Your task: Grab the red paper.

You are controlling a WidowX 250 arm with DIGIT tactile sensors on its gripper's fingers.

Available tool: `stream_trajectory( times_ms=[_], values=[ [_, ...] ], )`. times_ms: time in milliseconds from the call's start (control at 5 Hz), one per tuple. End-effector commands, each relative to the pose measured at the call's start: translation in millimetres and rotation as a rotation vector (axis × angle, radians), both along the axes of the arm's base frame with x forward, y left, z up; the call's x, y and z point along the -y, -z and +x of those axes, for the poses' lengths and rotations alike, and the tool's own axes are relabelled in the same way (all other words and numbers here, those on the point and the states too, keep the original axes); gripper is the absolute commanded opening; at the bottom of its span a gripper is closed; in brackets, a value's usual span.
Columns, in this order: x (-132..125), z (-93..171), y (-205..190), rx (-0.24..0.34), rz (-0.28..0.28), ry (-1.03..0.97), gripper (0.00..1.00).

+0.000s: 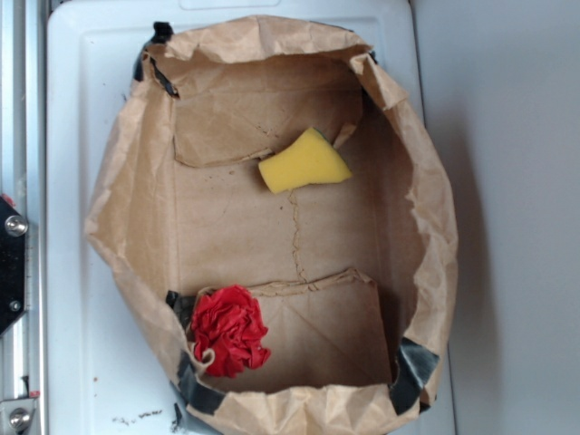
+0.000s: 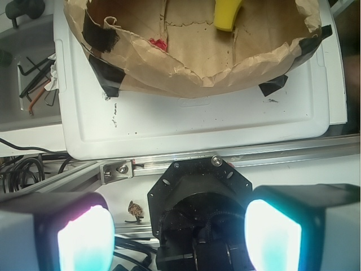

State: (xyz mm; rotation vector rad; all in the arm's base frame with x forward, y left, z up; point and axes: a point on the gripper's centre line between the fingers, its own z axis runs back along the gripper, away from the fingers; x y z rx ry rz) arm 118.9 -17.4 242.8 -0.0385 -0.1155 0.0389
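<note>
None of the grab done as yet, by the look of it. Red paper (image 1: 228, 330) lying untouched on the floor of the brown paper bag (image 1: 127, 208), in the near-left corner in the exterior view, tucked against the bag wall beside a strip of black tape (image 1: 195, 385). Yellow sponge (image 1: 304, 163) well apart from it, toward the far side of the bag floor. Bag resting on a white tray (image 1: 77, 109), which serves as the counter.

Claw (image 2: 179, 226) absent from the exterior view. In the wrist view: held back outside the bag, beyond the tray and the aluminium rail (image 2: 169, 164), fingers (image 2: 84, 237) spread wide with nothing between them. From there only a small patch of the red paper showing over the bag's rim.

Judged remaining: whole approach over the bag, descent into the corner, closure on the wad, lift clear. Corner position close to the bag wall likely to crowd one finger.

No brand, label or legible writing found on bag, tray, sponge or rig.
</note>
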Motion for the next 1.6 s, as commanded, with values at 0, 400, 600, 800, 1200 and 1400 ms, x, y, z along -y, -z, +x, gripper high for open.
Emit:
stream_trajectory(
  times_ms=[0,400,600,800,1200,1400],
  values=[
    [0,0,0,0.000,0.000,0.000,1.00],
    [18,69,16,0.004,-0.006,-0.159,1.00],
    [14,98,28,0.040,-0.015,-0.257,1.00],
    [6,129,43,0.058,-0.044,-0.399,1.00],
    [-17,157,77,0.099,-0.116,-0.623,1.00],
    [-24,166,95,0.077,-0.136,-0.690,1.00]
  ],
)
